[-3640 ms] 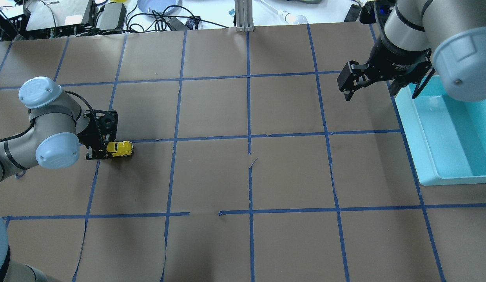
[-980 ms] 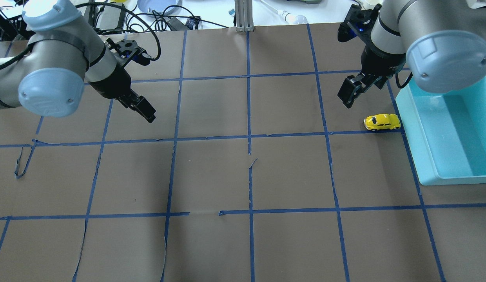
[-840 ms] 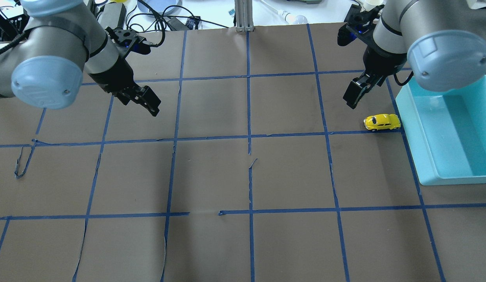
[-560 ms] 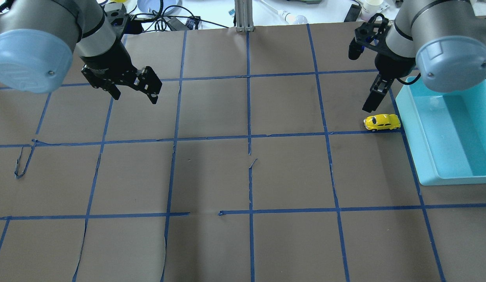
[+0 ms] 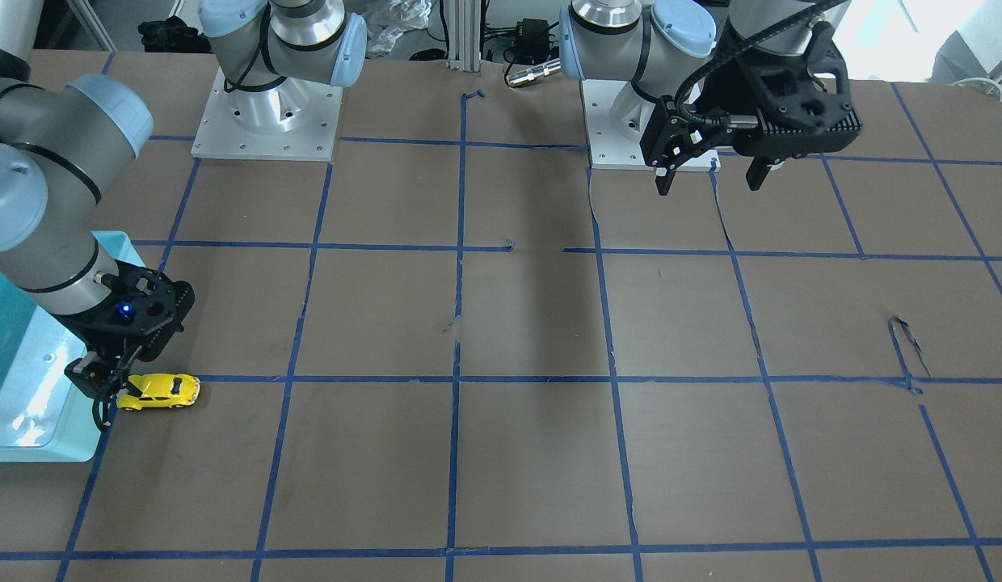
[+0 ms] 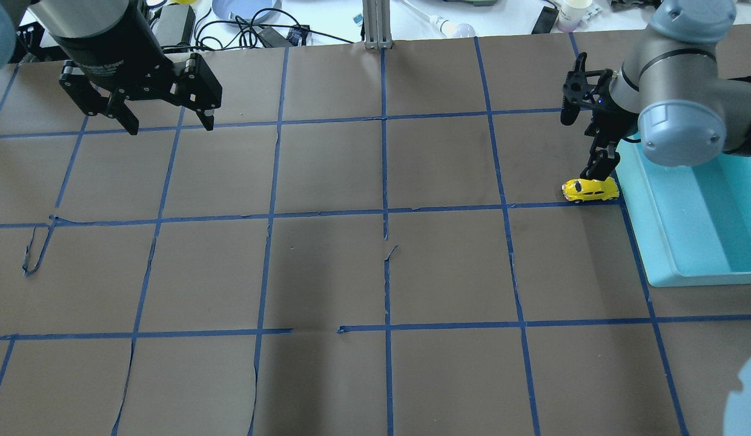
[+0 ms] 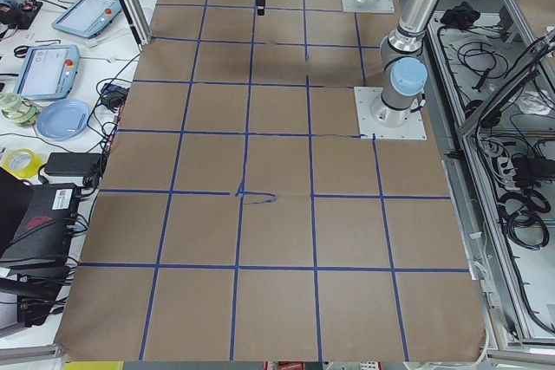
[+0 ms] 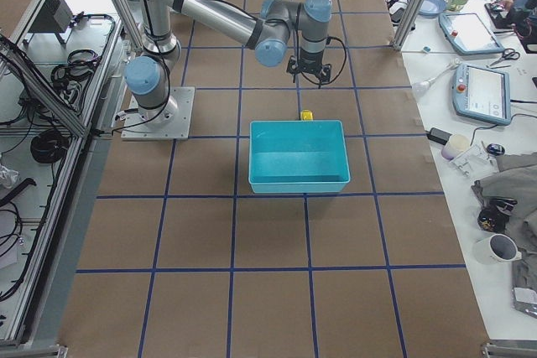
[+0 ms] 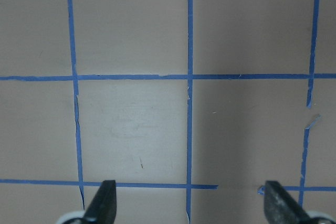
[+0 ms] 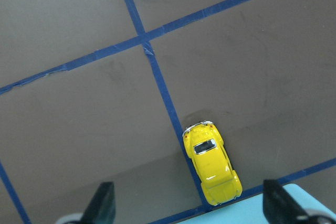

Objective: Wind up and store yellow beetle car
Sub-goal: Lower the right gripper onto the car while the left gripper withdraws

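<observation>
The car (image 6: pixel 590 189) is seen standing on the bench (image 6: pixel 375 272) on a tape line, just beside the bin (image 6: pixel 641 242), with the right gripper (image 6: pixel 599 169) spread apart just over it and the left gripper (image 6: pixel 169 124), likewise spread, well away.

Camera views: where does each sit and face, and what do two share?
Front-facing: across table, facing robot's bases.
Overhead: behind robot, downward; left end effector, right end effector.
Exterior left: left end; left arm nearest.
Exterior right: right end; right arm, teal bin.
Left wrist: down at taped paper; fingertips.
Right wrist: down at yellow beetle car, shared with overhead.
</observation>
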Motion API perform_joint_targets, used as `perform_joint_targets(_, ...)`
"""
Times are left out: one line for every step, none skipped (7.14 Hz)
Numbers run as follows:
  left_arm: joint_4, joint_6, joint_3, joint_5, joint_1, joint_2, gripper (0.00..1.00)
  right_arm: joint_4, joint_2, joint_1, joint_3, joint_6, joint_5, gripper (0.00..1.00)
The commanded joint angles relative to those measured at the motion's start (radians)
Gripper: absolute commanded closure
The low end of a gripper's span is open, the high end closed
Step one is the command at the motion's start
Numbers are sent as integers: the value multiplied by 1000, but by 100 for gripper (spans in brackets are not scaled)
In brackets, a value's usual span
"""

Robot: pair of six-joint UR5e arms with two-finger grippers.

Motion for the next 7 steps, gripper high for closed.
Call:
perform_joint_targets(52,-35,-15,0,6,6,0,-59,60,-7,14,-92,-23,0)
perform_joint_targets(94,-33,-35,-2,9,10,0,-58,86,-7,17,-106,-80,0)
perform_joint_targets(143,-33,-55,-1,6,11,0,-56,92,-7,17,-158,-114,0)
perform_joint_targets(159,-33,-61,-4,11,13,0,-56,101,-7,19,-167,-114,0)
perform_joint_targets(156,-33,-63,-4,14,14,0,-56,120,-7,19,-166,-112,0)
perform_joint_targets(150,2,-62,-2,23,16,0,-59,140,-10,17,-167,-112,0)
perform_joint_targets(150,32,-63,-10,41,19,0,-59,146,-22,17,-169,-111,0)
